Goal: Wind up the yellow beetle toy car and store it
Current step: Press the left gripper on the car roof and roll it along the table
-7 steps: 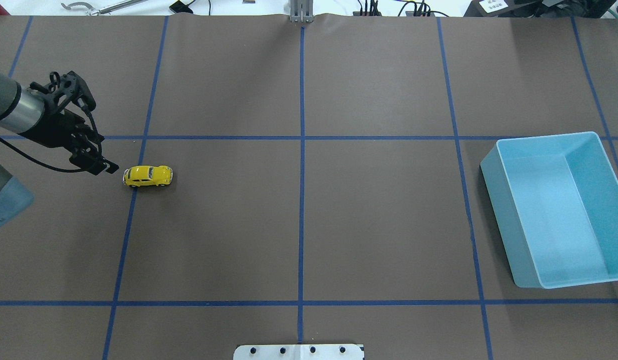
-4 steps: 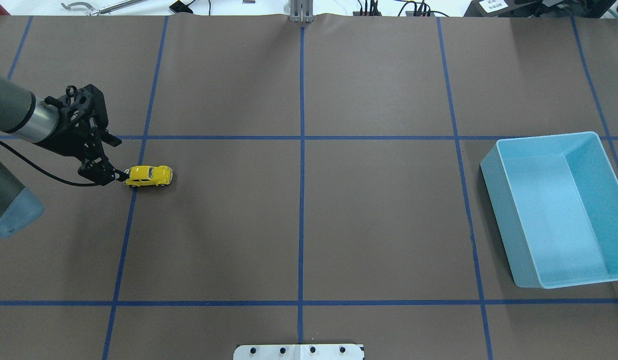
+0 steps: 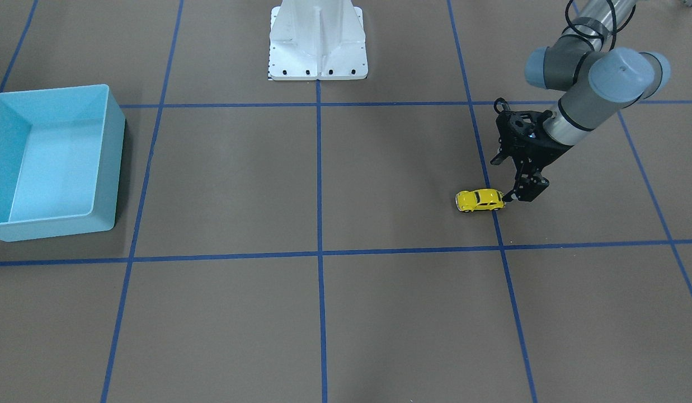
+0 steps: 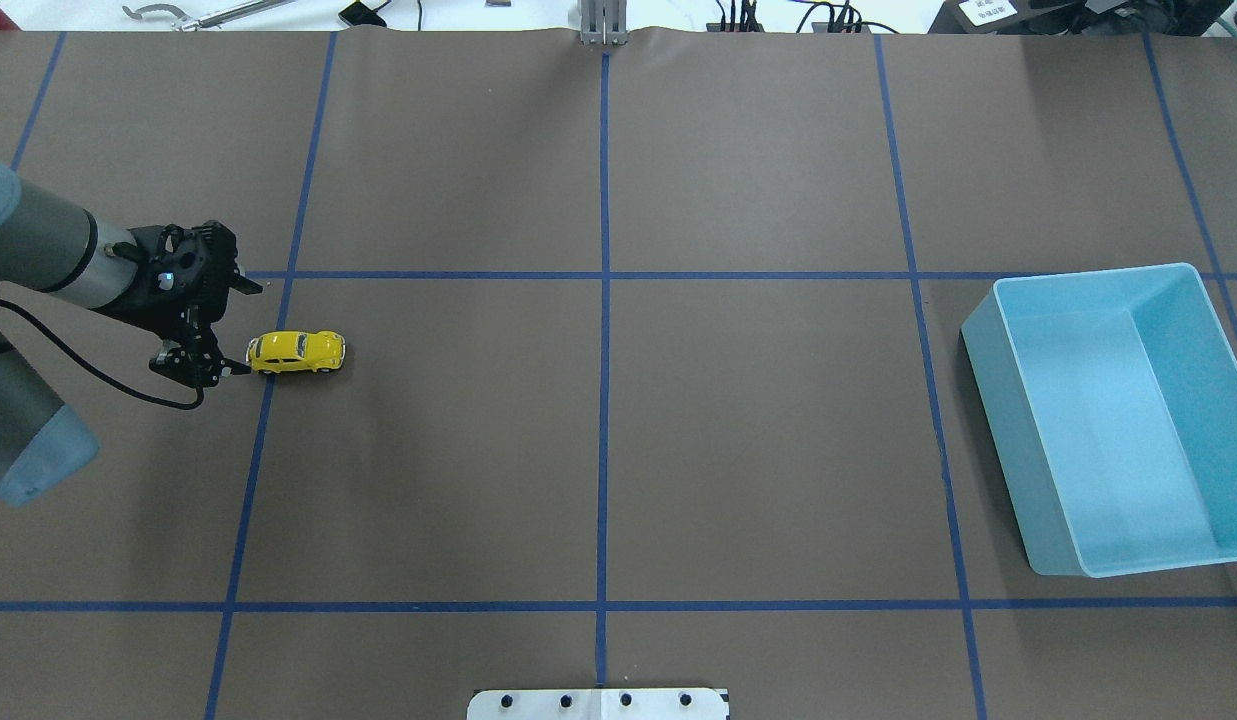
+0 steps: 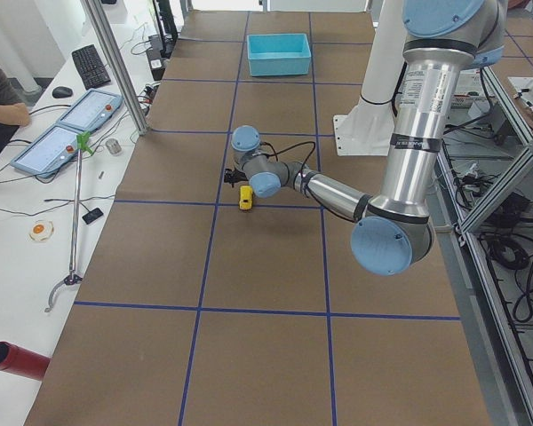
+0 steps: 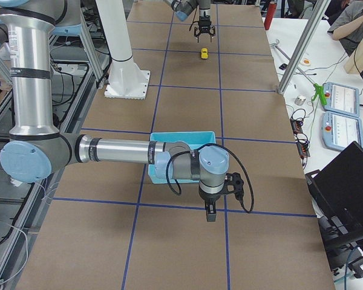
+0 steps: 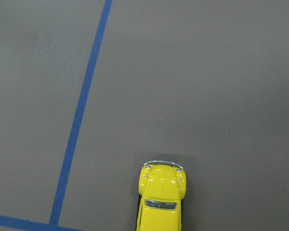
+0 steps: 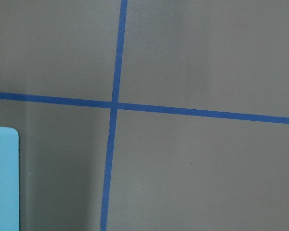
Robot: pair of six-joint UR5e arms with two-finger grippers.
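The yellow beetle toy car [image 4: 296,352] stands on its wheels on the brown table, on the robot's left side, far from the light-blue bin [image 4: 1008,440]. It also shows in the front view [image 3: 480,200] and at the bottom of the left wrist view [image 7: 161,199]. My left gripper [image 4: 236,328] is open and a little above the car, near its end; no fingertip reaches it yet, and nothing is held. My right gripper [image 6: 209,212] shows only in the right side view, pointing down beside the bin; I cannot tell whether it is open or shut.
The bin [image 3: 115,168] is empty and sits on the robot's right side. Blue tape lines [image 4: 604,400] mark a grid on the table. The robot's white base [image 3: 318,50] stands at the table's edge. Operators and tools are off the table's far side.
My left gripper has swung down and in towards the car's end, its wrist turning. The car and the bin have not moved.
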